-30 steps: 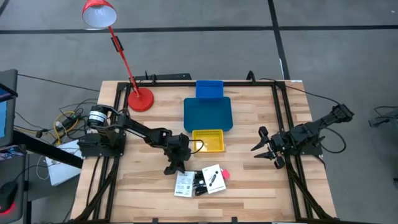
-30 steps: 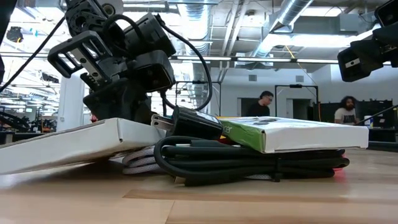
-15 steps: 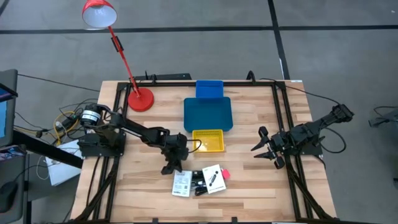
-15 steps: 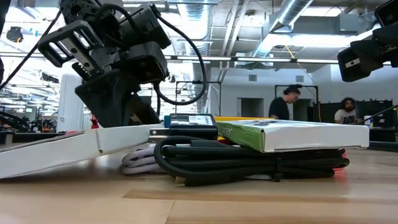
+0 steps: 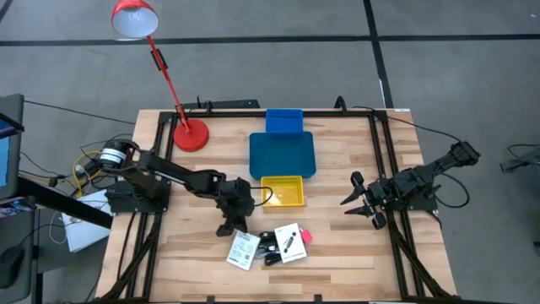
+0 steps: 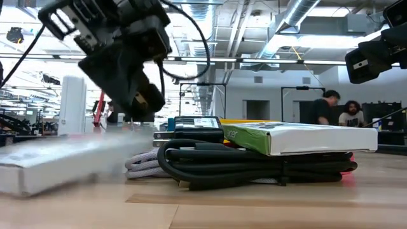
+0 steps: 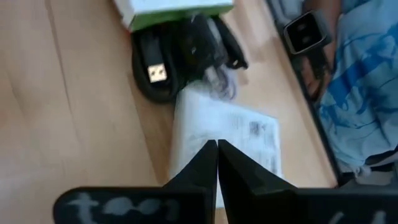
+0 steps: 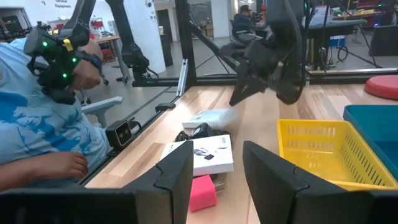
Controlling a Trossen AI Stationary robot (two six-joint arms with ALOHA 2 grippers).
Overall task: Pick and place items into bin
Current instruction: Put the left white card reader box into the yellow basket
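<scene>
White card (image 5: 243, 251) lies on the bench (image 5: 169, 262) just below my left pincer (image 5: 226, 228), which is closed on nothing. My right pincer (image 5: 354, 205) waits open, far away.

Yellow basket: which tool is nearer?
Left. The left tool sits shut just off the yellow basket's near-left corner; the right tool, open, waits farther off by the table's right edge.
</scene>
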